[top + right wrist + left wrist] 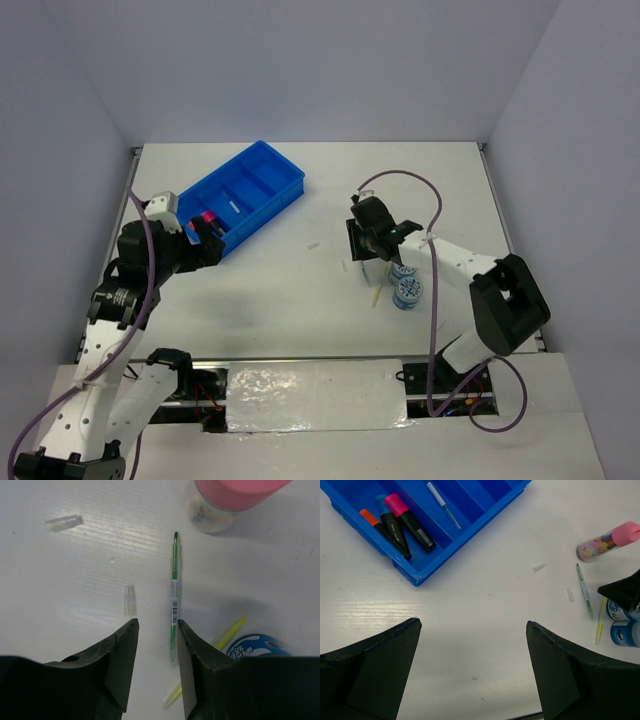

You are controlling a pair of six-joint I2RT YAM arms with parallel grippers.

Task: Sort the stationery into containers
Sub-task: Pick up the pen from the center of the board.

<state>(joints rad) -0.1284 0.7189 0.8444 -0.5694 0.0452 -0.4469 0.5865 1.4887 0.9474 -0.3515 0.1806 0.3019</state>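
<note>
White desk [300, 300] under grey walls, with the blue tray [470, 541] at the far left holding three highlighters [402, 525] and a thin pen [442, 505]. Our left tool [472, 625] hangs fully spread just near of the tray, holding nothing. Our right tool [157, 630], jaws part-closed, straddles the green pen [174, 590] on the right of the desk, not yet gripping it. That pen lies close against one finger [195, 655], so we judge an off-centre pinch could roll or flick it away. The yellow pen [231, 631] and a blue-white jar [255, 646] lie just beside; the closing fingers may snag them.
</note>
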